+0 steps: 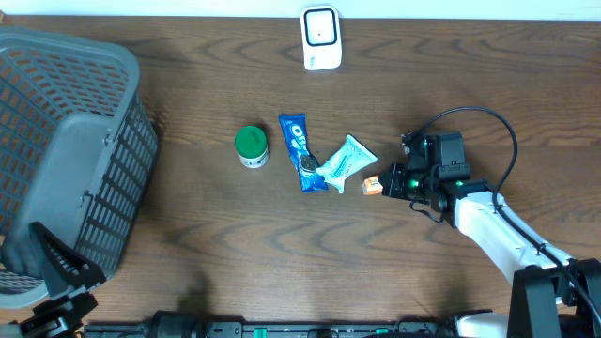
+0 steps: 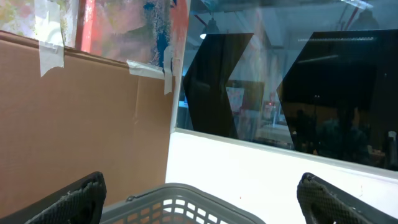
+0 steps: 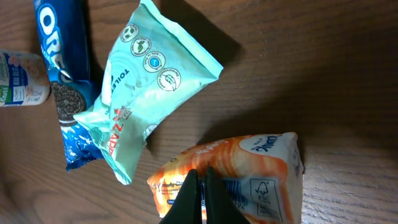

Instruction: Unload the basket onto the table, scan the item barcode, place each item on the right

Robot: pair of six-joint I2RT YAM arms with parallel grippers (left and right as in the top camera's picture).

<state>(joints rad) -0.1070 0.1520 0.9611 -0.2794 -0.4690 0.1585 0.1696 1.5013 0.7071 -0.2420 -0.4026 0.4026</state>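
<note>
Currently the right claw is sitting clenched over the orange packet, while the left claw is hanging released above the basket.

Seen from the right wrist, the two fingers are shut tip to tip over the middle of the orange packet, and I cannot tell whether they are pinching any wrapper. That packet is lying on the wooden table, right of centre and just beside a mint-green packet. The mint-green one is overlapping the lower end of a blue Oreo pack, and a green-lidded tub is standing near it on the left. The white scanner is sitting at the far edge, well apart from the packets. Far left, the left claw's fingers are spreading wide over the grey basket's rim.
</note>
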